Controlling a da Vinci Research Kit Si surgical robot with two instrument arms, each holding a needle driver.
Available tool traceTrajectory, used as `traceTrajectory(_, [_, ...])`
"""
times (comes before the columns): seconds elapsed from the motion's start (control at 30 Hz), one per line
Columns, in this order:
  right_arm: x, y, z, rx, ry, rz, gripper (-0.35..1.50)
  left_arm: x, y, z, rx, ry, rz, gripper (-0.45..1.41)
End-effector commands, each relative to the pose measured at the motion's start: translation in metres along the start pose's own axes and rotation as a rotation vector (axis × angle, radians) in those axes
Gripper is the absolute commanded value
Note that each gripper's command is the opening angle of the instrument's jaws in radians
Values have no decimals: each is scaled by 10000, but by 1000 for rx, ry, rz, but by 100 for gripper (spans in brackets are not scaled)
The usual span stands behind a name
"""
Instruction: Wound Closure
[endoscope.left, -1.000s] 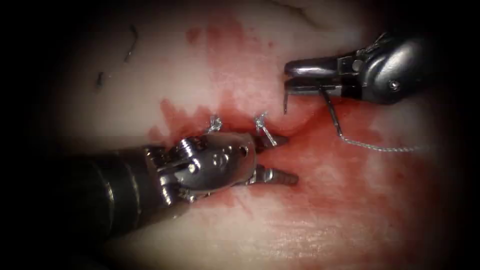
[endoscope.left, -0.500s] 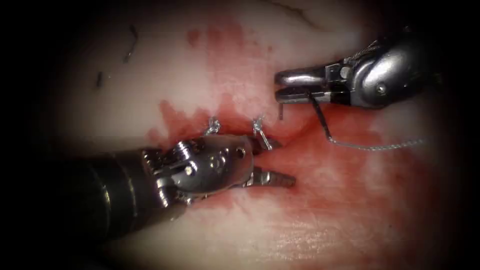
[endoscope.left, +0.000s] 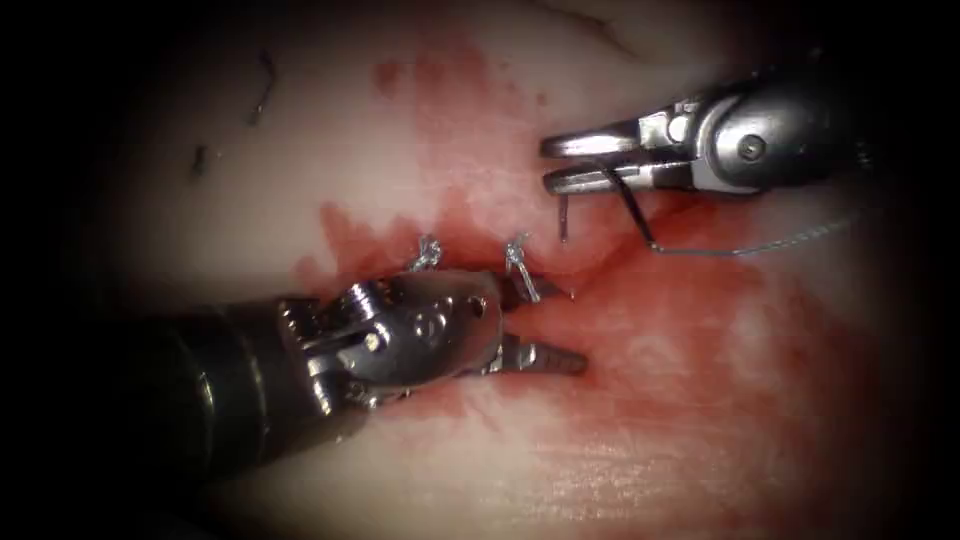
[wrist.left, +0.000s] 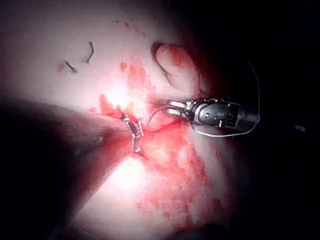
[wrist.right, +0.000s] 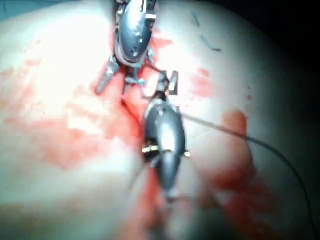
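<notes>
**Needle poised over the cut's open end**

The right gripper (endoscope.left: 560, 163) is clamped on the needle (endoscope.left: 600, 190) near mid-curve, its tip hanging just above the tissue (endoscope.left: 640, 470), not in it, beyond the second knot (endoscope.left: 518, 250). Thread (endoscope.left: 740, 248) trails off to the cut's right side. The left gripper (endoscope.left: 545, 325) rests at the cut (endoscope.left: 570, 275) past that knot, jaws spread and holding nothing (seemingly to steady the edges for a bite).
</notes>
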Motion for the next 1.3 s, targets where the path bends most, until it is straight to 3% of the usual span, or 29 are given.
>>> traceTrajectory(0.03, [-6,8,8,1,-3,91,-35,3,-3,7,1,1,2,49])
traceTrajectory(0.23, [-14,10,16,56,-28,313,-35,3,-3,7,0,1,2,49])
traceTrajectory(0.5, [-27,-5,22,118,-38,459,-35,1,-3,5,-2,-2,3,49])
traceTrajectory(0.97, [-22,-22,9,193,-76,816,-35,0,-4,3,-6,-8,5,49])
traceTrajectory(1.3, [-24,-41,8,201,-97,850,-35,1,-4,1,-8,-7,-2,49])
